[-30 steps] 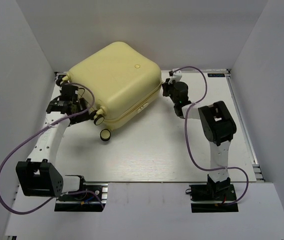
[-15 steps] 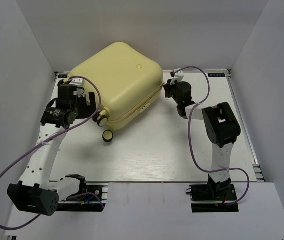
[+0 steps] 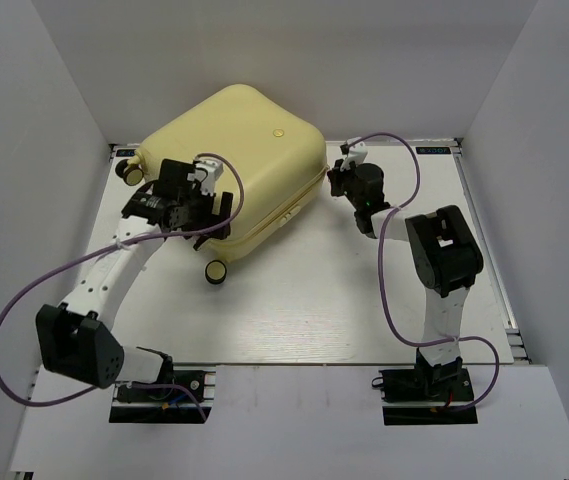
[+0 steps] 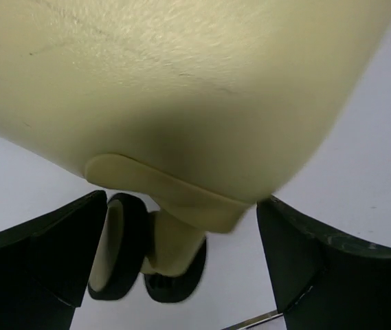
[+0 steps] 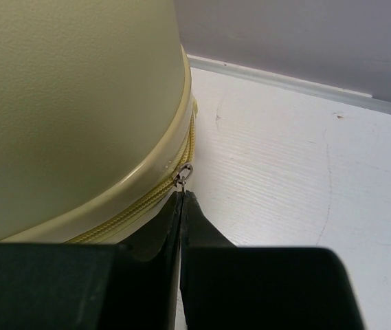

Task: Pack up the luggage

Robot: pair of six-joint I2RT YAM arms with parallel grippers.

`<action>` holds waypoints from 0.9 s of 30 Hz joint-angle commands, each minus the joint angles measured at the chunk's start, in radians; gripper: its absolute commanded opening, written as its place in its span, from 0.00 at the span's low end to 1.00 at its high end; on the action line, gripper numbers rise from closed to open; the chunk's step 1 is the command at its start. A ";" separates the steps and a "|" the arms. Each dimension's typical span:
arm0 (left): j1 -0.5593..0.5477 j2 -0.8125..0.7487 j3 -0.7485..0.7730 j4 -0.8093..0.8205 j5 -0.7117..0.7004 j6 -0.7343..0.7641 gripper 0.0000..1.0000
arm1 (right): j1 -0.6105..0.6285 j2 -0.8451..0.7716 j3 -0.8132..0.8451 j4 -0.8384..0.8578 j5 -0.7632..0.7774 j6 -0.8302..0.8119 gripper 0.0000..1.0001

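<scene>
Tabletop (image 3: 314, 310), white and flat, carries the large pale yellow hard-shell suitcase (image 3: 249, 150) at the far left of centre. The suitcase is closed and lies flat, with one small cream wheel (image 3: 216, 271) at its near corner.

Left gripper (image 4: 183, 206): jaws spread wide, straddling a cream caster wheel with black tread (image 4: 123, 254) under the shell's near-left edge. The fingers stand clear on both sides.

Right gripper (image 5: 181, 196): fingers pressed together, tips at the small metal zipper ring (image 5: 185, 172) on the yellow zipper (image 5: 137, 206) along the suitcase's right side. Whether the ring is pinched cannot be told.
</scene>
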 commanded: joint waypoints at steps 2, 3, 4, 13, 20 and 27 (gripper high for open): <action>-0.001 0.043 0.000 -0.024 -0.105 0.086 1.00 | -0.017 -0.055 0.004 -0.062 0.016 -0.005 0.00; -0.001 0.063 0.009 -0.024 -0.104 0.098 1.00 | -0.016 -0.053 0.002 -0.064 0.013 -0.008 0.00; 0.001 0.074 0.020 -0.039 -0.104 0.102 0.94 | -0.014 -0.053 0.001 -0.065 0.015 -0.009 0.00; 0.022 0.066 -0.019 -0.085 -0.326 0.057 0.00 | -0.022 -0.015 0.095 -0.157 0.236 0.021 0.00; 0.145 -0.017 -0.105 -0.125 -0.386 -0.043 0.00 | -0.027 0.107 0.214 -0.089 0.397 0.036 0.00; 0.206 0.023 -0.118 -0.151 -0.382 -0.016 0.00 | -0.085 0.273 0.399 0.070 0.126 -0.018 0.00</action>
